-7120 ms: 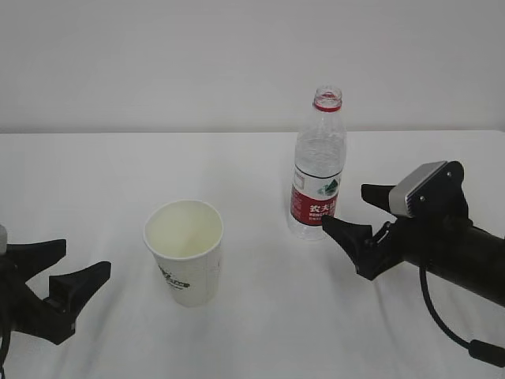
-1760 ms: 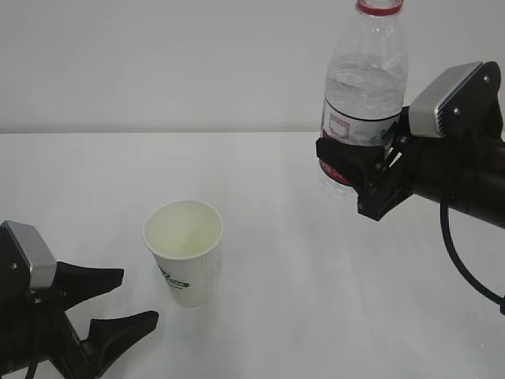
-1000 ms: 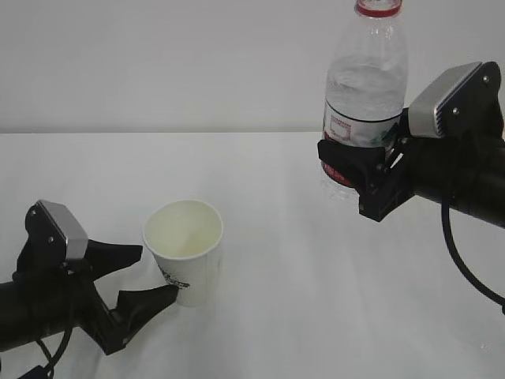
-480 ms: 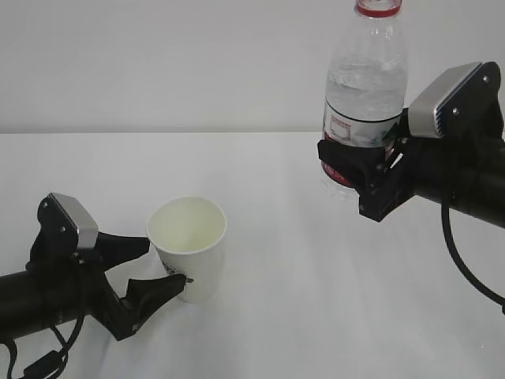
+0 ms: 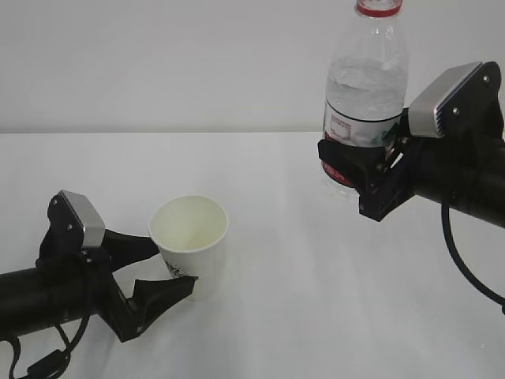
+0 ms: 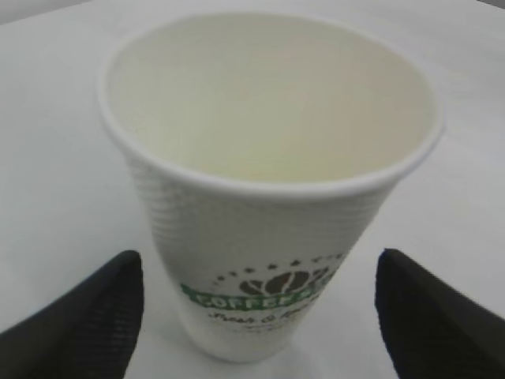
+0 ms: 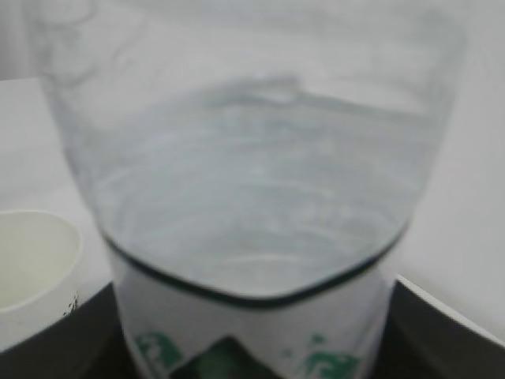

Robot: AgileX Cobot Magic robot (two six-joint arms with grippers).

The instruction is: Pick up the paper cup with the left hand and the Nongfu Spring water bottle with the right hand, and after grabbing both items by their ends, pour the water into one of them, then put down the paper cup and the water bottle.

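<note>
My left hand (image 5: 162, 268) lies low over the white table (image 5: 260, 237), matte black fingers spread wide, one on each side of the paper cup (image 5: 191, 245); from the left wrist view the textured pads (image 6: 87, 316) stand apart from the cup (image 6: 268, 189) wall on both sides, so nothing is gripped. A silver-grey rectangular block sits atop that arm. The cup is white, tapered, with a rolled rim, a fine dimpled embossing on its wall and a dark green band with a coffee-bean emblem low on its side; it stands upright, and its inside looks pale cream and dry. My right hand (image 5: 359, 170) is up off the table, well apart from the cup, jaws clamped around the labelled lower body of the Nongfu Spring water bottle (image 5: 364, 87). The bottle is clear ribbed plastic, upright, red neck ring at top, mouth uncapped. In the right wrist view the water (image 7: 252, 181) fills it above the label edge, the wall (image 7: 252, 118) blurred by closeness; the cup's rim shows lower left.
</note>
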